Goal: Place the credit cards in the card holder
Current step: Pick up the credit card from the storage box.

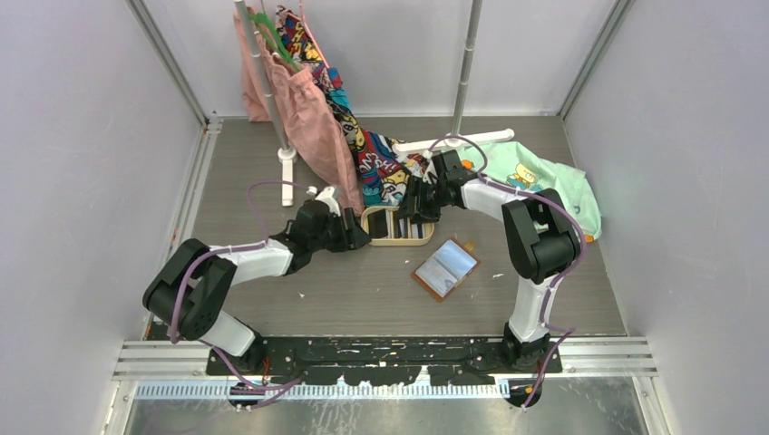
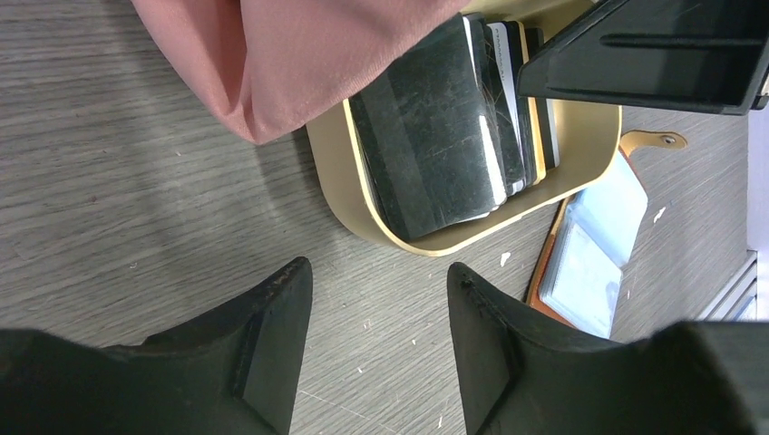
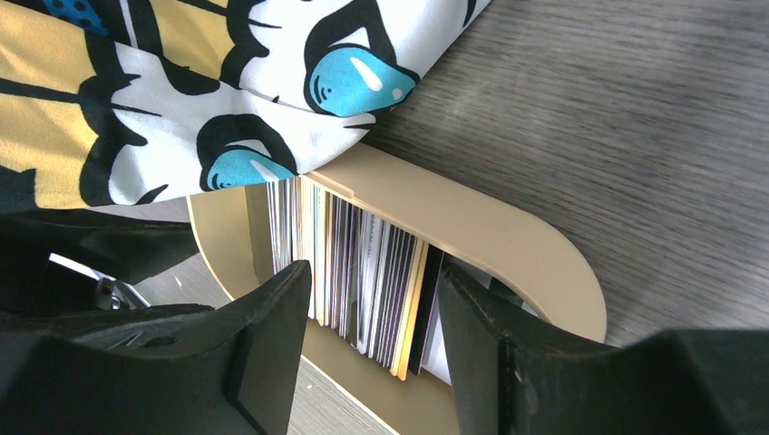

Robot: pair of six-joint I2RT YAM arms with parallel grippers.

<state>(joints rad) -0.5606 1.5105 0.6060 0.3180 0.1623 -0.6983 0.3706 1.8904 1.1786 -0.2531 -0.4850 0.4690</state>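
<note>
Your left pincer (image 2: 379,299) hung part-open and empty over the surface (image 2: 136,181) beside the wooden tray (image 3: 508,236). Your right pincer (image 3: 376,299), jaws apart, gripped nothing above the credit cards (image 3: 363,263) standing in that tray. The card holder (image 1: 445,268) lay open nearby.

A row of credit cards (image 3: 349,245), mostly black, white and grey with one yellow edge, is seen standing on edge inside a tan oval tray (image 3: 508,245) set on the grey wood-grain worktop (image 3: 635,109). One end of the tray is covered by a cartoon-printed cloth (image 3: 181,91). The cards are framed between the spread black fingers of the right pincer (image 3: 374,290); nothing is gripped.
</note>
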